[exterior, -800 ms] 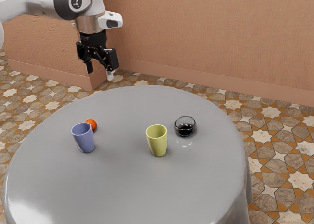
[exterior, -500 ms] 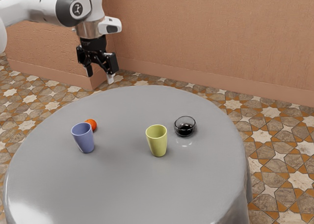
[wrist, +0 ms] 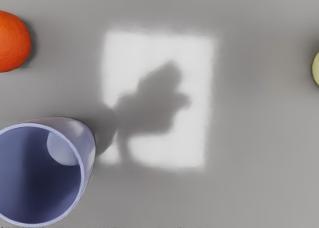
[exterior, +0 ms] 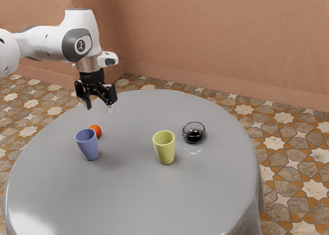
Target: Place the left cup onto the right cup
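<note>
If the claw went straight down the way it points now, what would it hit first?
The claw would probably meet the bare grey tabletop first, beside the upright lilac cup rather than on it; depth is unclear.

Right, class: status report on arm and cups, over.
Gripper open, empty, above and just off purple cup. Purple cup upright on table, untouched; green cup upright, apart. Orange ball close behind purple cup.
</note>
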`<action>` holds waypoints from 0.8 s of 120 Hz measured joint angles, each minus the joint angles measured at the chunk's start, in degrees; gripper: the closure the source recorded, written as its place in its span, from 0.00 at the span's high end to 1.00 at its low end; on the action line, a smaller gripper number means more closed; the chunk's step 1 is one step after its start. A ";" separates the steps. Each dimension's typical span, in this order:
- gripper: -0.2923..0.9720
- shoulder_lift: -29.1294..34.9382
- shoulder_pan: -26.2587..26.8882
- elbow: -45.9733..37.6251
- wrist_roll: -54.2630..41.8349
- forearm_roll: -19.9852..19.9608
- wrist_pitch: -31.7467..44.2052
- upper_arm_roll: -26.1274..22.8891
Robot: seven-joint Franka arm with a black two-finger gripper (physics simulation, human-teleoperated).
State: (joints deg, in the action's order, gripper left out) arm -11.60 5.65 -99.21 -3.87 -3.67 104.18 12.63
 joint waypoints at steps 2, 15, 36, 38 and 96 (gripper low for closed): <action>0.72 0.03 -0.02 -0.71 0.02 -0.21 0.53 0.17; 0.69 -0.01 -0.13 -4.72 0.15 -1.68 3.99 1.15; 0.64 -2.15 -0.11 -7.03 0.34 -3.37 8.27 3.05; 0.64 -2.42 -0.12 -7.04 0.35 -3.52 8.55 3.25; 0.55 -8.58 -0.26 -6.63 0.34 -6.76 13.78 5.73</action>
State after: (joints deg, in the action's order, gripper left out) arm -20.18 5.39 -105.84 -3.53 -10.43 117.95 18.36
